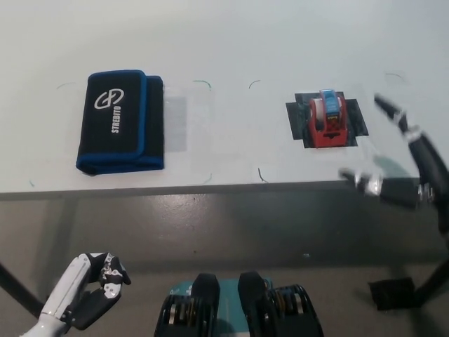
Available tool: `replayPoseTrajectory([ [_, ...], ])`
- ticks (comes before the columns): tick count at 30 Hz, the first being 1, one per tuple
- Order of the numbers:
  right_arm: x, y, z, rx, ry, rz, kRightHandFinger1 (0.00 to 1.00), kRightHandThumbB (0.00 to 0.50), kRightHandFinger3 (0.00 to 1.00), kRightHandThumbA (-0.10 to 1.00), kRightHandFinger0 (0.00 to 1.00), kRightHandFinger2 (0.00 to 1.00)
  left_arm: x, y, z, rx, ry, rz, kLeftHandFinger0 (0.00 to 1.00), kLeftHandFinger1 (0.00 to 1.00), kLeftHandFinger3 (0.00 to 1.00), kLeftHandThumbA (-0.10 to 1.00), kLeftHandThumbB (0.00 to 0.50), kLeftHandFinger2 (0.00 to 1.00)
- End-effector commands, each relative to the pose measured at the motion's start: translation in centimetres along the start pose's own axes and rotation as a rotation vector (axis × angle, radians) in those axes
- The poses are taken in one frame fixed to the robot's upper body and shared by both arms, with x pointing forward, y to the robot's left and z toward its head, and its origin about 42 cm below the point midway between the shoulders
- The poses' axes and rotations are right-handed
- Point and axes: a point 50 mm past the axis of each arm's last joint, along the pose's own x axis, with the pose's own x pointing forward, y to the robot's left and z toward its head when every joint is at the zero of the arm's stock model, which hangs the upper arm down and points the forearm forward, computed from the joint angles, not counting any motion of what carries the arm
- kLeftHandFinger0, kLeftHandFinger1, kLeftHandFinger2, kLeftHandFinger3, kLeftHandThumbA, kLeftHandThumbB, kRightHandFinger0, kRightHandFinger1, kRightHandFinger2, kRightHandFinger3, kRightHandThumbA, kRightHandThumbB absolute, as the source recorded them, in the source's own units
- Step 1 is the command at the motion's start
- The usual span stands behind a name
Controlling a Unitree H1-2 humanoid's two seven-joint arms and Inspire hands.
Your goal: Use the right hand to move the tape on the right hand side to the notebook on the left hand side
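Right hand (410,165): fingers (393,116) spread apart, grasping nothing, raised over the surface (238,42) edge. The tape (328,119), a red dispenser on a dark patch, sits just left of the fingertips, untouched. The notebook (121,122), black with blue trim, lies well apart, far left of them. Left hand (88,298) rests below the surface edge, fingers curled, empty.

Cut off by edges, smeared by motion

Black right robot hand (410,165) blurred, arm cropped at right edge; white left robot hand (88,289) cropped at bottom left, fingers curled, empty. White tabletop (231,42) running past top and both sides.
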Motion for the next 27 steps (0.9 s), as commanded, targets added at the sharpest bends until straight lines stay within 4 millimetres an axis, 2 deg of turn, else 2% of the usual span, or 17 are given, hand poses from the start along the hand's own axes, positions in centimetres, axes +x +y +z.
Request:
replayPoseTrajectory([
  [1,3.9,-2.0,2.3,-0.005,-0.126,-0.073,1.00,0.484,1.00,1.00,1.00,1.00,0.1,0.2,0.5,0.011,-0.027,-0.007,0.26,0.20,0.36,0.13,0.000,0.19],
  [3,4.4,-2.6,2.5,-0.021,-0.133,-0.083,1.00,0.491,1.00,1.00,1.00,1.00,0.2,-0.3,0.5,0.007,-0.024,-0.015,0.26,0.20,0.36,0.14,0.000,0.19],
  [4,5.7,-2.8,3.2,-0.020,-0.156,-0.086,1.00,0.482,1.00,1.00,1.00,1.00,0.2,-0.3,0.5,0.006,-0.018,-0.014,0.27,0.20,0.36,0.14,0.001,0.19],
  [7,7.1,-3.2,3.8,-0.039,-0.172,-0.100,1.00,0.483,1.00,1.00,1.00,1.00,0.2,-0.1,0.6,0.011,-0.025,-0.020,0.26,0.20,0.36,0.12,0.000,0.19],
  [8,7.5,-3.4,4.0,-0.055,-0.174,-0.100,1.00,0.461,1.00,1.00,1.00,1.00,0.2,-0.2,0.7,0.011,-0.030,-0.020,0.26,0.20,0.35,0.12,0.001,0.18],
  [9,7.9,-3.6,4.1,-0.079,-0.172,-0.106,1.00,0.498,1.00,1.00,1.00,1.00,0.2,-0.1,0.7,0.000,-0.030,-0.020,0.26,0.19,0.35,0.11,0.001,0.18],
  [11,9.5,-4.3,4.6,-0.137,-0.160,-0.111,1.00,0.500,1.00,1.00,1.00,1.00,0.2,-0.1,0.6,0.009,-0.033,-0.024,0.25,0.19,0.35,0.11,0.002,0.18],
  [13,10.2,-4.6,4.6,-0.140,-0.159,-0.110,1.00,0.470,1.00,1.00,1.00,1.00,0.2,-0.1,0.6,0.006,-0.034,-0.024,0.26,0.20,0.35,0.15,0.008,0.18],
  [19,12.4,-5.4,3.7,-0.125,-0.082,-0.075,1.00,0.497,1.00,1.00,1.00,1.00,0.2,-0.1,0.5,0.007,-0.032,-0.026,0.26,0.19,0.35,0.15,0.008,0.17],
  [25,14.5,-5.7,2.1,-0.061,-0.025,-0.046,1.00,0.474,1.00,1.00,1.00,1.00,0.4,-0.3,0.6,0.012,-0.033,-0.022,0.26,0.19,0.37,0.14,0.005,0.18],
  [27,14.6,-5.7,1.9,-0.059,-0.019,-0.043,1.00,0.473,1.00,1.00,1.00,1.00,0.4,-0.3,0.6,0.010,-0.031,-0.021,0.26,0.19,0.37,0.15,0.005,0.18],
])
